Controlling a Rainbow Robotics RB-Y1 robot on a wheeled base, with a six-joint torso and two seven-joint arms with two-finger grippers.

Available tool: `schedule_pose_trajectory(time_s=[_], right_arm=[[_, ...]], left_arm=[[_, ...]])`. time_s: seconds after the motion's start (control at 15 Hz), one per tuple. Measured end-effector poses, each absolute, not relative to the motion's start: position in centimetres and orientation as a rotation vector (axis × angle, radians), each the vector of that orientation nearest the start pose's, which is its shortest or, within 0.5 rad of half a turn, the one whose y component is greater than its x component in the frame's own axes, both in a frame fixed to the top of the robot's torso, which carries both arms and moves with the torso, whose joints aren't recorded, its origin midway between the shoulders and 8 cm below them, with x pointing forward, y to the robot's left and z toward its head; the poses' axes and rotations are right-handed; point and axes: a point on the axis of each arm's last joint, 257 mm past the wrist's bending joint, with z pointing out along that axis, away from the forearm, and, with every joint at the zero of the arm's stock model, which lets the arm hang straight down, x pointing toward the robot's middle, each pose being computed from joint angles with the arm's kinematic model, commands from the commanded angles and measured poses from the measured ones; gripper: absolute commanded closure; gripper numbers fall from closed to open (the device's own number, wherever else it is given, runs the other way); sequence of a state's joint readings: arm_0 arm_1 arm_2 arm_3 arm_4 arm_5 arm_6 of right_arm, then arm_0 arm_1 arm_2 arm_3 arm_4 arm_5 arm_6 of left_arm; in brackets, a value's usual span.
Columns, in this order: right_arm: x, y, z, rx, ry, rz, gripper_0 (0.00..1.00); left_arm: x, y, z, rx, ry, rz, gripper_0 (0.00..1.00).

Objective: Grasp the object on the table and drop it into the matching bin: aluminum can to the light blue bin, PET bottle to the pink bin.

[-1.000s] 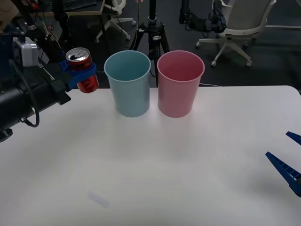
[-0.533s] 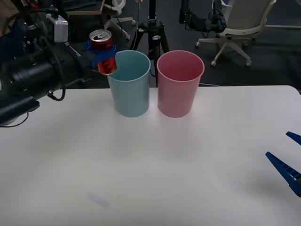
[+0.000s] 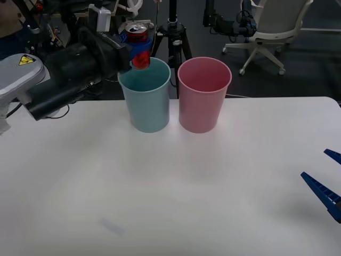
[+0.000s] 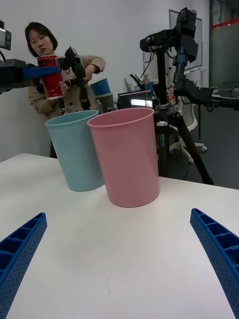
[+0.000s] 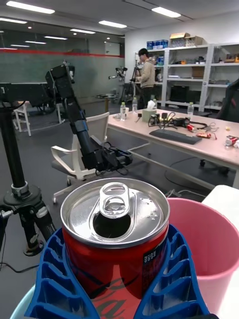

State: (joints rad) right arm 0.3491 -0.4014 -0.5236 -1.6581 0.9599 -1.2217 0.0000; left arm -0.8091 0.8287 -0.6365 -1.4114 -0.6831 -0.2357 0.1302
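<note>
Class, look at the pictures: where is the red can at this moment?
In the front view the can is held upright in the left gripper, in the air above the light blue bin's rim, left of the pink bin.

The left arm reaches in from the surface's left edge, its thick black forearm rising toward the far edge. The left gripper (image 3: 139, 49) is raised well above the surface near that far edge, its blue ribbed fingers (image 5: 172, 284) clamped on both sides of the red can (image 5: 115, 239), which stands upright between them. The right gripper (image 3: 326, 181) hovers well above the surface's right edge toward the near corner, its two blue fingers (image 4: 17, 251) spread wide with nothing between them
</note>
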Motion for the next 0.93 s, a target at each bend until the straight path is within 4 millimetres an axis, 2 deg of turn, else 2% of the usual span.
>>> schedule_pose_trajectory(time_s=[0.2, 0.4, 0.73, 0.87, 0.93], right_arm=[[34.2, -33.0, -16.9, -0.465, 1.441, 0.567, 0.0], [34.2, -33.0, -16.9, -0.465, 1.441, 0.567, 0.0], [34.2, -33.0, -16.9, -0.465, 1.441, 0.567, 0.0], [34.2, -33.0, -16.9, -0.465, 1.441, 0.567, 0.0], [34.2, -33.0, -16.9, -0.465, 1.441, 0.567, 0.0]], left_arm=[[63.7, 8.0, -0.2, 0.639, 1.392, -0.508, 1.0], [65.5, 8.4, -0.8, 0.614, 1.413, -0.481, 1.0], [65.7, 8.7, -1.2, 0.615, 1.419, -0.465, 1.0], [65.8, 8.8, -1.2, 0.61, 1.421, -0.468, 0.0], [65.8, 8.8, -1.1, 0.606, 1.421, -0.471, 0.0]])
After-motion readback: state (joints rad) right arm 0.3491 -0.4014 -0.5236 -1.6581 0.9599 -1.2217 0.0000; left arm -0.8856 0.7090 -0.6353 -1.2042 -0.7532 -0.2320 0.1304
